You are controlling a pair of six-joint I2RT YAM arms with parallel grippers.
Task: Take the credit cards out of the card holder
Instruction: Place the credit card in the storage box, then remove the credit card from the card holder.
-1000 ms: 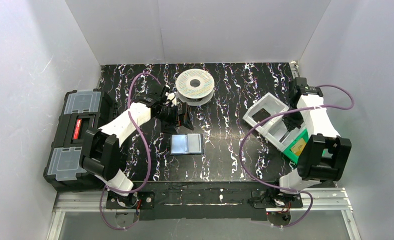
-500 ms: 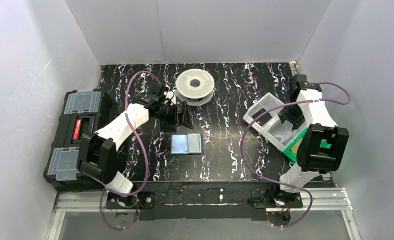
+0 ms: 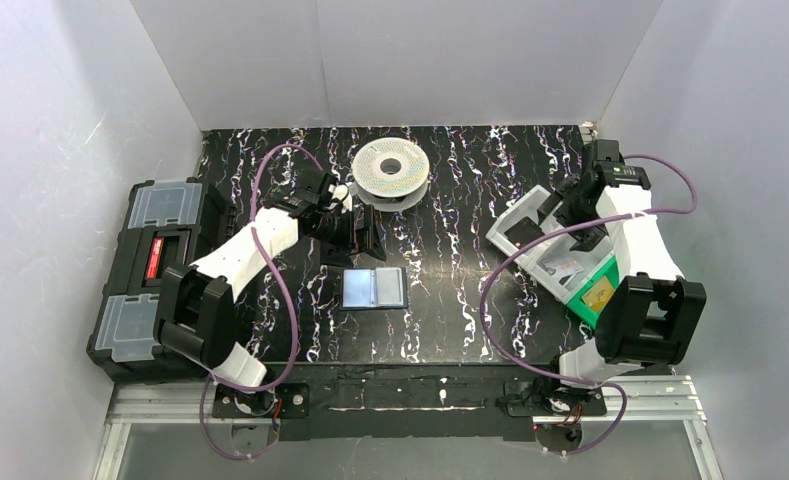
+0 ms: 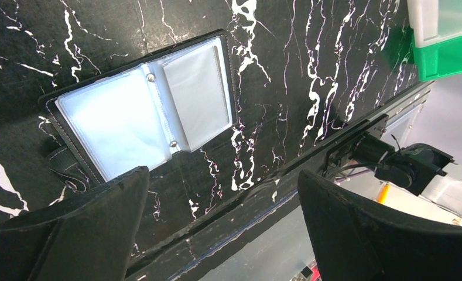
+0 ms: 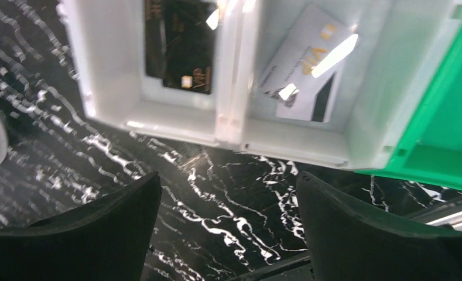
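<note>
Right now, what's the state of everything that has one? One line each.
card holder: open flat, visible sleeves empty
dark card: lying in a white bin
pale card: lying in the neighbouring bin
left fingers: open, holding nothing
right fingers: open, holding nothing
toolbox: closed
spool: lying flat

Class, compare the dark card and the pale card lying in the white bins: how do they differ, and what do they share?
Colour: the dark card is near black, while the pale card is whitish with gold lettering. Pose: the dark card sits roughly square to its walls, while the pale card lies skewed. Shared: both are flat rectangles, each lying in its own compartment of the white bins.
</note>
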